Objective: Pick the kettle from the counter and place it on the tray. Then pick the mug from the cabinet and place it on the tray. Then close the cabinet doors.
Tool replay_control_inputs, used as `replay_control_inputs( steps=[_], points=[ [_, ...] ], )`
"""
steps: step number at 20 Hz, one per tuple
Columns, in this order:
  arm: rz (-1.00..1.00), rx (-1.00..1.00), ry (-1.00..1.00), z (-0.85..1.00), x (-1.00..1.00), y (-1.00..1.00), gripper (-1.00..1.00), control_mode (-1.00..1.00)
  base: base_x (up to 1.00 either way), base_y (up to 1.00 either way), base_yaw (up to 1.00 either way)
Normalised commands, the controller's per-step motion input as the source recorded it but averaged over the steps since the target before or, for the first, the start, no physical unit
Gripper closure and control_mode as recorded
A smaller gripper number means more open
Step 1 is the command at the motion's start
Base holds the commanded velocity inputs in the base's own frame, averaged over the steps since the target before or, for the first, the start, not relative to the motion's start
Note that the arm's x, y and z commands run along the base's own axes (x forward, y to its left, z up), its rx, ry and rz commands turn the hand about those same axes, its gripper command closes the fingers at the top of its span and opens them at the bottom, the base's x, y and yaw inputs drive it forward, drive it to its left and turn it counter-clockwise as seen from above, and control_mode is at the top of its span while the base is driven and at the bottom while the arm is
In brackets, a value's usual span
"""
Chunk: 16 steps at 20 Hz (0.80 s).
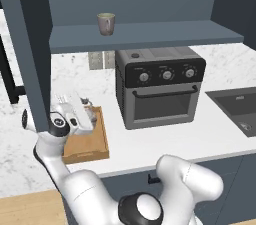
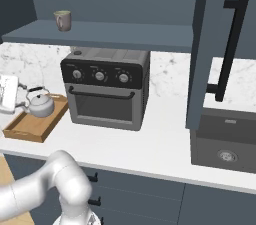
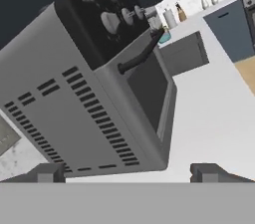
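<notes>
The silver-white kettle (image 2: 39, 104) stands upright on the wooden tray (image 2: 31, 128) at the left of the white marble counter (image 2: 150, 149). My gripper (image 1: 84, 112) hovers just over the tray (image 1: 90, 146), close beside the kettle and apart from it. Its jaws are open and empty, and both dark fingertips (image 3: 50, 172) show wide apart in the hand view. In the left base view my hand hides most of the kettle. The grey-beige mug (image 1: 105, 23) sits on the shelf of the slate-blue cabinet (image 1: 150, 36). Both cabinet doors (image 2: 212, 44) stand open.
A black countertop oven (image 1: 160, 86) stands right of the tray, under the shelf. A sink (image 1: 237, 106) lies at the right end. The left door panel (image 1: 25, 54) hangs open in front of my arm. Drawers with black handles (image 2: 95, 189) run below the counter.
</notes>
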Motion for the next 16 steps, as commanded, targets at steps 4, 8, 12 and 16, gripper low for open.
replay_control_inputs(
  steps=[4, 8, 12, 16],
  points=[
    [0.12, 0.00, -0.03, 0.14, -0.16, -0.52, -1.00, -1.00, 0.00, 0.00, 0.00],
    [0.13, -0.01, -0.02, 0.63, -0.28, -0.25, -1.00, -1.00, 0.00, 0.00, 0.00],
    [0.09, -0.02, 0.06, 0.81, -0.15, -0.18, -1.00, -1.00, 0.00, 0.00, 0.00],
    [0.14, -0.07, 0.20, 0.68, 0.00, -0.27, -1.00, -1.00, 0.00, 0.00, 0.00]
  ],
)
